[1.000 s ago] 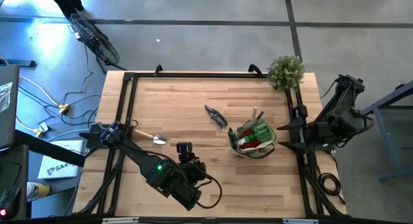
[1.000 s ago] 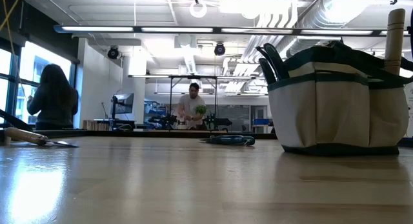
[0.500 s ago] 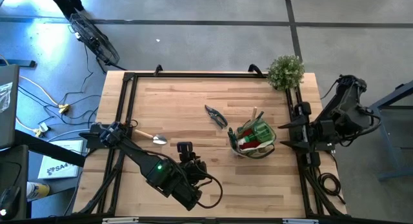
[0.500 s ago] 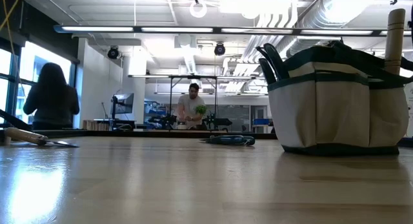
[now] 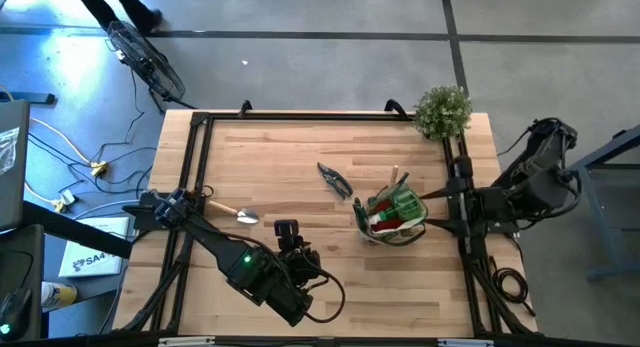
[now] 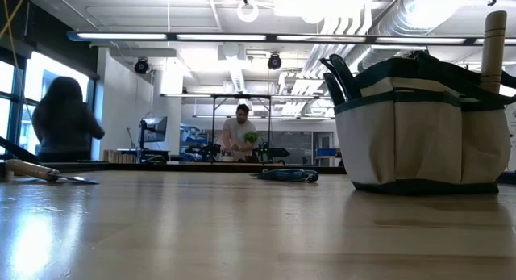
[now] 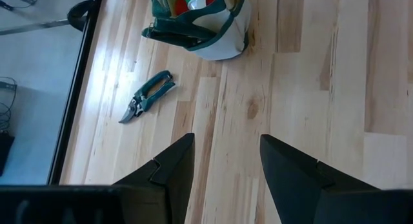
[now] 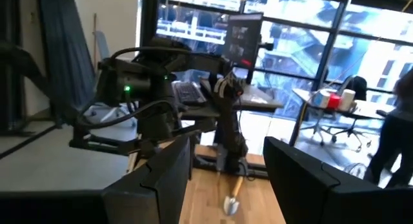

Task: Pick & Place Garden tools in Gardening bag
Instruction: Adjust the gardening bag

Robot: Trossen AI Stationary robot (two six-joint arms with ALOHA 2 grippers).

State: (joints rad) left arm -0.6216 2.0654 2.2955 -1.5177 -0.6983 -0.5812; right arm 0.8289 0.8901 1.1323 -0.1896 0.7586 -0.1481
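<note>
Left gripper open (raised, near edge); right gripper open, raised

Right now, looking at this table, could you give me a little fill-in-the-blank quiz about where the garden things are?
1. The pruning shears lie on the ____, outside the gardening bag.
2. The trowel lies nearest the ____ arm.
3. The bushy plant stands at a ____ of the table.
4. The left gripper hangs open, holding ____.

Missing words: table; left; corner; nothing
</note>
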